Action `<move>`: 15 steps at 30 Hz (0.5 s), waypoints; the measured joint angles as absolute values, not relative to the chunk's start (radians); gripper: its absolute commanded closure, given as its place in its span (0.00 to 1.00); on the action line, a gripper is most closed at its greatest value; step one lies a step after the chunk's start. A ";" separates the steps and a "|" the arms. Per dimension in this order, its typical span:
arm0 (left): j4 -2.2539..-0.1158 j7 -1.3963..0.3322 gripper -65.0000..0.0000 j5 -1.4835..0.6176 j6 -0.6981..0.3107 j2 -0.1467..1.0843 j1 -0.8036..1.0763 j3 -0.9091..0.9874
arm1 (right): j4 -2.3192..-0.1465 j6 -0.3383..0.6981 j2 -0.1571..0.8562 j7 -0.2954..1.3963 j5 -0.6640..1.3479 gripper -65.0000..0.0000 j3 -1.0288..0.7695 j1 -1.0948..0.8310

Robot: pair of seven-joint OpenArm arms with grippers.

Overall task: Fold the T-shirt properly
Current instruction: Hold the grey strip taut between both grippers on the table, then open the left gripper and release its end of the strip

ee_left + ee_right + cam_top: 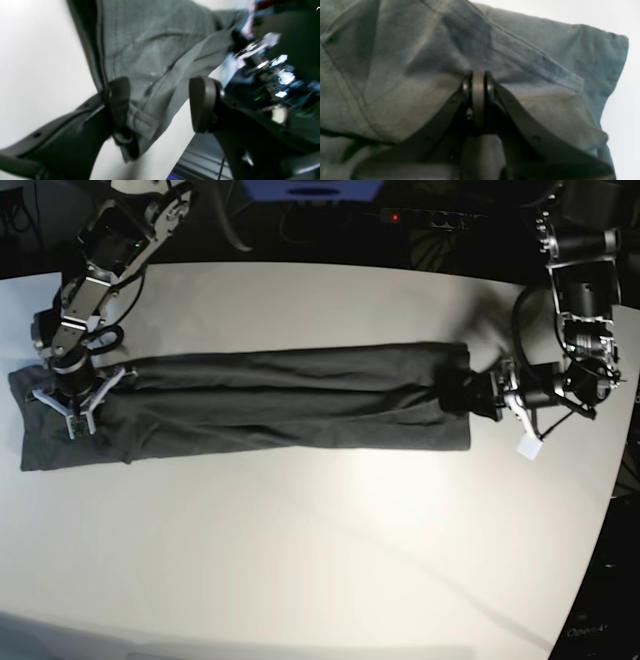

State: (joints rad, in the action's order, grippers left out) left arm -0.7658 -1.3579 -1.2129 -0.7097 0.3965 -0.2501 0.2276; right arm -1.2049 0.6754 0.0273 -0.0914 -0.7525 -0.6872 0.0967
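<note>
The dark grey T-shirt [280, 405] lies as a long narrow band across the white table [300, 560]. My left gripper [462, 393] is at the band's right end. In the left wrist view this gripper [161, 102] stands open, with a wrinkled edge of the T-shirt [150, 50] between its wide-apart fingers [202, 105]. My right gripper [75, 408] is at the band's left end. In the right wrist view that gripper [478, 77] is shut, its tips pinching the T-shirt [395, 62] where creases gather.
The table's curved edge runs close behind the left arm [585, 310] on the right side. Dark equipment with small lights [275, 75] stands beyond that edge. A small white tag [527, 447] hangs by the left wrist.
</note>
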 measured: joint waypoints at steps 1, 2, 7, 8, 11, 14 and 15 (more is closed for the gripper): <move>-0.757 -1.356 0.41 -1.210 -0.707 0.397 -0.253 0.228 | -1.205 0.676 0.027 -0.092 -0.752 0.99 -0.687 0.096; -0.755 -1.353 0.41 -1.209 -0.707 0.397 -0.255 0.228 | -1.205 0.676 0.027 -0.095 -0.752 0.99 -0.687 0.096; -0.753 -1.354 0.41 -1.209 -0.707 0.400 -0.263 0.228 | -1.205 0.673 0.022 -0.095 -0.752 0.99 -0.687 0.096; -0.753 -1.353 0.41 -1.209 -0.707 0.403 -0.265 0.226 | -1.205 0.669 0.020 -0.096 -0.752 0.99 -0.687 0.096; -0.747 -1.358 0.41 -1.193 -0.705 0.415 -0.284 0.226 | -1.205 0.669 0.021 -0.096 -0.752 0.99 -0.687 0.096; -0.761 -1.361 0.41 -1.149 -0.702 0.442 -0.308 0.218 | -1.205 0.669 0.021 -0.097 -0.752 0.99 -0.687 0.096; -0.781 -1.362 0.41 -1.127 -0.702 0.453 -0.311 0.218 | -1.205 0.670 0.022 -0.097 -0.752 0.99 -0.687 0.096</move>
State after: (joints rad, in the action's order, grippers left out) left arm -0.7807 -1.3617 -1.1267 -0.7021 0.4534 -0.3111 0.2176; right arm -1.2053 0.6697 0.0216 -0.0971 -0.7521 -0.6868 0.0963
